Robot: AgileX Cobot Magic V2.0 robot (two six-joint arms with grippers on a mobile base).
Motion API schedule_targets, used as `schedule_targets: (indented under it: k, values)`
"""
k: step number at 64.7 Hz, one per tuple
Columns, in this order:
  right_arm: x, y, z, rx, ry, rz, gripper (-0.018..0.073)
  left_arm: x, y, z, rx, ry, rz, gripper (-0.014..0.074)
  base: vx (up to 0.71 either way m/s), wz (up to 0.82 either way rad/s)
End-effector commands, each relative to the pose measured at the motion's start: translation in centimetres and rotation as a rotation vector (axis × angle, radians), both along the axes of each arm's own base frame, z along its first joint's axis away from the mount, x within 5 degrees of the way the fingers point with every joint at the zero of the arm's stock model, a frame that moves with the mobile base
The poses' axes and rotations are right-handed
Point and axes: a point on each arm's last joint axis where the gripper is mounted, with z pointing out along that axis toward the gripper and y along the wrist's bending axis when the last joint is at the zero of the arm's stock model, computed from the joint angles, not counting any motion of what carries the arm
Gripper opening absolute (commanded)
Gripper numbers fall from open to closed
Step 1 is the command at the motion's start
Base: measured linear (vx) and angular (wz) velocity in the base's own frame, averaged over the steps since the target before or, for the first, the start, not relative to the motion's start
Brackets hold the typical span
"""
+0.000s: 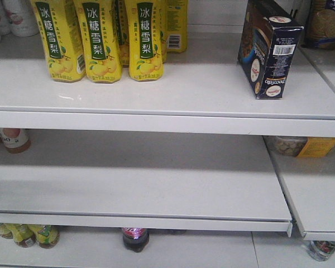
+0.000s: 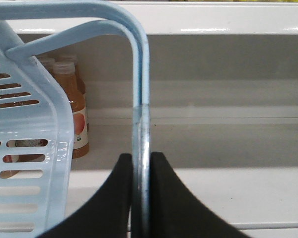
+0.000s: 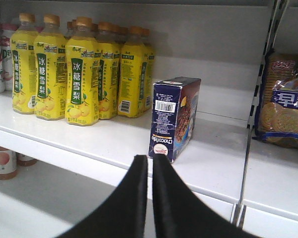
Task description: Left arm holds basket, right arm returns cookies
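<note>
Cookies [image 3: 173, 118] stand upright on the white shelf [image 3: 213, 163], right of centre in the right wrist view, apart from the yellow bottles [image 3: 82, 69]. I judge the cardboard box light and stiff but crushable; take it by its broad sides. Right gripper [image 3: 150, 163] is closed and empty. Left gripper [image 2: 141, 161] is clamped on the basket [image 2: 35, 148] handle. Most of the basket is cut off.

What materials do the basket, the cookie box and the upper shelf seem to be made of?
The basket looks like glossy light blue moulded plastic, with slotted walls and soft highlights. Its handle, pinched between the left gripper fingers, has the same look. The cookie box appears to be printed cardboard, with sharp folded edges and a barcode label. The upper shelf is probably white painted metal; its smooth, thin edge suggests this, though uncertainly.
</note>
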Motion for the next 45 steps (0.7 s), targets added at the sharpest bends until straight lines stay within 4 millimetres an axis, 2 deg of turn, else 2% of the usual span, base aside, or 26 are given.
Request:
schedule_targets:
  k: [1,45]
  values:
    - [-0.11,0.13,1.24,0.006,-0.081,0.015,-0.0006,-0.27,0.10,2.11,0.029,-0.159,0.010,-0.0003,0.00,0.00]
    - [-0.10,0.12,1.23,0.005,-0.080,0.014,-0.0006,-0.27,0.10,2.11,0.029,-0.159,0.010,-0.0003,0.00,0.00]
